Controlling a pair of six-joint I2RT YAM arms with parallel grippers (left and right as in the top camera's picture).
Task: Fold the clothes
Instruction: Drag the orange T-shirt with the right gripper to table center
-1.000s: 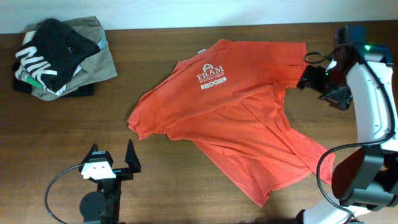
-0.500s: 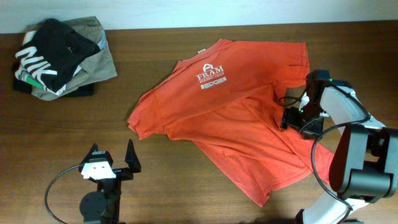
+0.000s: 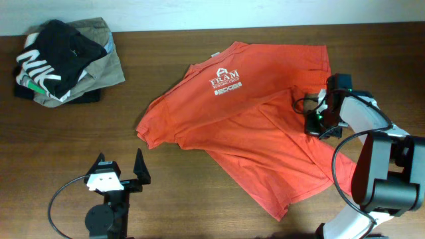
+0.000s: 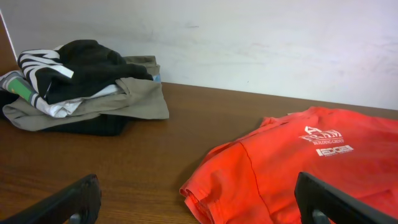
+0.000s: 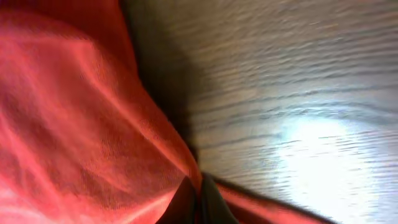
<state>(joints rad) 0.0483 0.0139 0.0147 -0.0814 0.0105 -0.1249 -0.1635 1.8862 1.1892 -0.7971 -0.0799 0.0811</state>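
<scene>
T-shirt [image 3: 252, 126] sprawls centre-right of frame on table [image 3: 192, 199]. Long axis diagonal: chest print [image 3: 226, 83] upper left, hem lower right. Your right claw [image 3: 313, 123] at its right edge, pinching cloth fold per wrist view. Left claw [image 3: 120, 159] lower left, spread, empty, well apart. Right arm nearer; likely pull goes toward back and right.

The overhead camera looks down at a slant on most of the wooden table [image 3: 153, 66]. The left wrist camera sits low at the near left and faces the far wall [image 4: 261, 43]. Both views show the garment pile [image 3: 63, 63] and the red-orange T-shirt [image 3: 246, 126]. The right wrist camera is pressed close against that shirt's cloth and bare wood.
</scene>
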